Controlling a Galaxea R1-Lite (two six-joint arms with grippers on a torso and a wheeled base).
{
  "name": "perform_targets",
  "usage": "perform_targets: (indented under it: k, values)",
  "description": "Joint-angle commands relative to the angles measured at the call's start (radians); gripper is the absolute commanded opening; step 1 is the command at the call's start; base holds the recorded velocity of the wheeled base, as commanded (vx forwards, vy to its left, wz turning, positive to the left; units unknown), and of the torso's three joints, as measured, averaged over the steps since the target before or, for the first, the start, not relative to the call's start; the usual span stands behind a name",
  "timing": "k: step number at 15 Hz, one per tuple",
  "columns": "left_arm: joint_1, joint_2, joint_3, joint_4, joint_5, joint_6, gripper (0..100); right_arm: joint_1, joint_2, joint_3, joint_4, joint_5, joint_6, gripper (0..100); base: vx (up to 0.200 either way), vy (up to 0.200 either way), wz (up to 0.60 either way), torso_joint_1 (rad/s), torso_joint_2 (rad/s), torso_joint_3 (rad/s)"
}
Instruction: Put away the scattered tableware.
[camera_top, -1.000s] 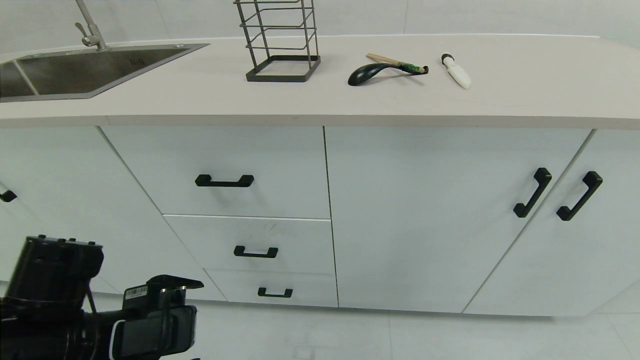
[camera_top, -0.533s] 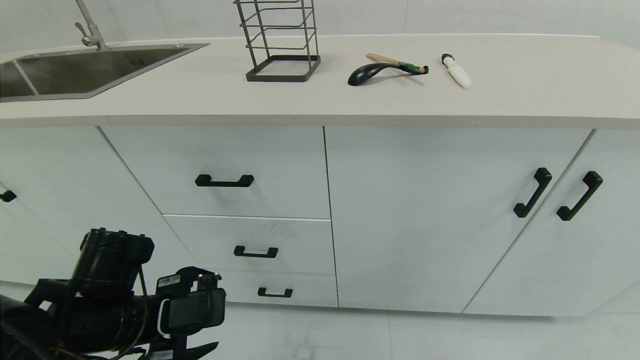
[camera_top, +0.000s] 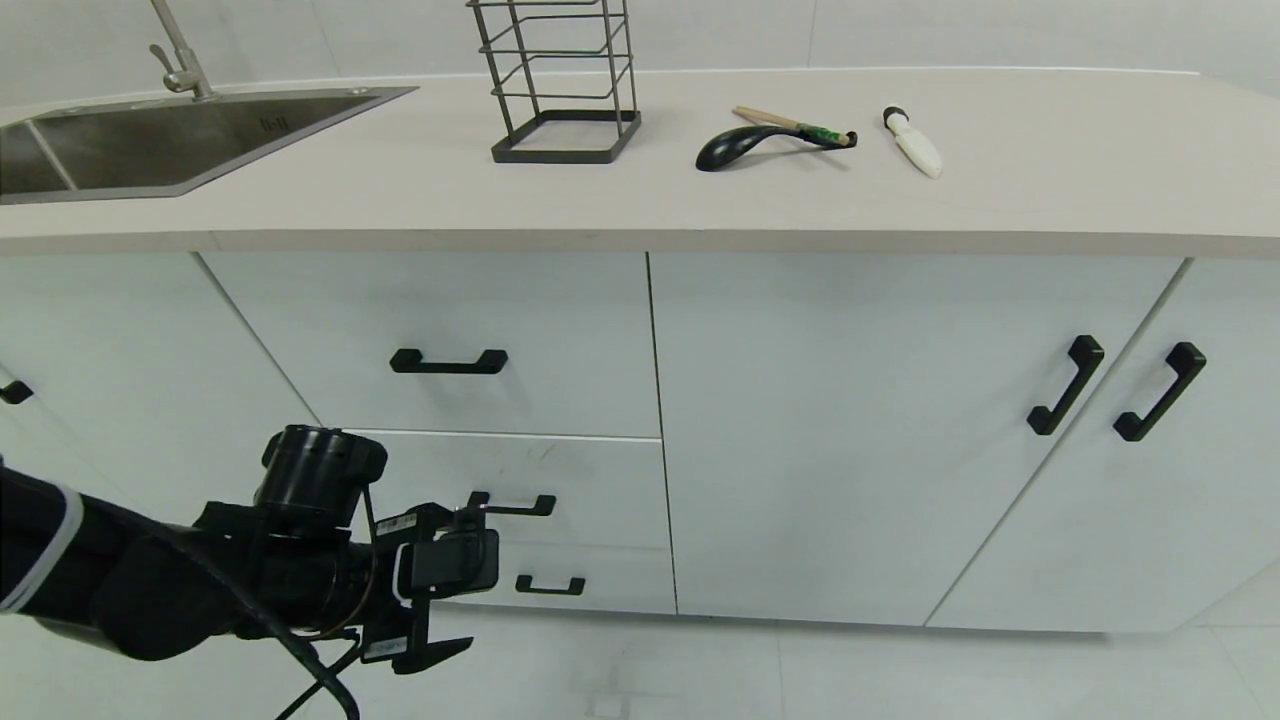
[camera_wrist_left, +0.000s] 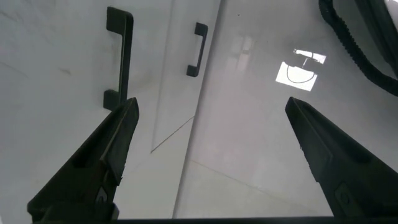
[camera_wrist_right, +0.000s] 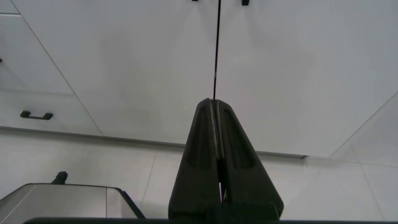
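**Desk:** So, where does the tableware lie?

**Me:** All of it is on the counter (camera_top: 1050, 190), to the right of the wire rack (camera_top: 560, 80). I see a black spoon (camera_top: 735, 147) with a pair of chopsticks (camera_top: 790, 124) lying against its handle. A white utensil with a black end (camera_top: 912, 145) sits near them, not touching.

**Desk:** And your left gripper?

**Me:** My left gripper (camera_wrist_left: 210, 106) is low in front of the drawers, well below the counter. Its jaws are spread wide with nothing between them. One finger is near the middle drawer handle (camera_top: 512, 504); I can't tell whether it touches.

**Desk:** The right one?

**Me:** My right gripper (camera_wrist_right: 214, 109) is pinched closed on nothing, facing the cabinet doors (camera_wrist_right: 280, 68).
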Motion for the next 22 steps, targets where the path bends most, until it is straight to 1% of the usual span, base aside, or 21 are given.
perform_targets:
  k: [1,2,3,5,7,10,13,15,16,22]
  values:
    - [0.001,0.068,-0.032,-0.006,0.018,0.000,100,0.000,0.001,0.000,0.000,0.000,0.001,0,0.000,0.000,0.00,0.000,0.00,0.000]
    - [0.001,0.072,-0.037,-0.011,0.021,0.001,100,0.000,0.001,0.001,0.000,0.000,-0.001,0,0.000,0.000,0.00,0.000,0.00,0.000]
    - [0.000,0.105,-0.057,-0.051,0.027,0.008,100,0.000,0.001,0.001,0.000,0.000,-0.001,0,0.000,0.000,0.00,0.000,0.00,0.000]
    - [0.000,0.143,-0.066,-0.103,0.033,0.009,100,0.000,0.001,0.001,0.000,0.000,-0.001,0,0.000,0.000,0.00,0.000,0.00,0.000]
    - [0.000,0.158,-0.068,-0.124,0.033,0.008,100,0.000,0.001,0.000,0.000,0.000,-0.001,0,0.000,0.000,0.00,0.000,0.00,0.000]
    - [0.000,0.190,-0.080,-0.126,0.032,0.009,100,0.000,0.001,0.001,0.000,0.000,0.001,0,0.000,0.000,0.00,0.000,0.00,0.000]
    - [0.000,0.233,-0.135,-0.126,0.032,0.012,100,0.000,0.001,0.000,0.000,0.000,-0.001,0,0.000,0.000,0.00,0.000,0.00,0.000]
    - [0.000,0.273,-0.173,-0.126,0.032,0.038,100,0.000,0.001,0.001,0.000,0.000,-0.001,0,0.000,0.000,0.00,0.000,0.00,0.000]
    - [0.001,0.282,-0.187,-0.126,0.032,0.043,100,0.000,0.001,0.001,0.000,0.000,-0.001,0,0.000,0.000,0.00,0.000,0.00,0.000]
    - [0.007,0.304,-0.192,-0.158,0.033,0.041,100,0.000,0.001,0.000,0.000,0.000,0.001,0,0.000,0.000,0.00,0.000,0.00,0.000]
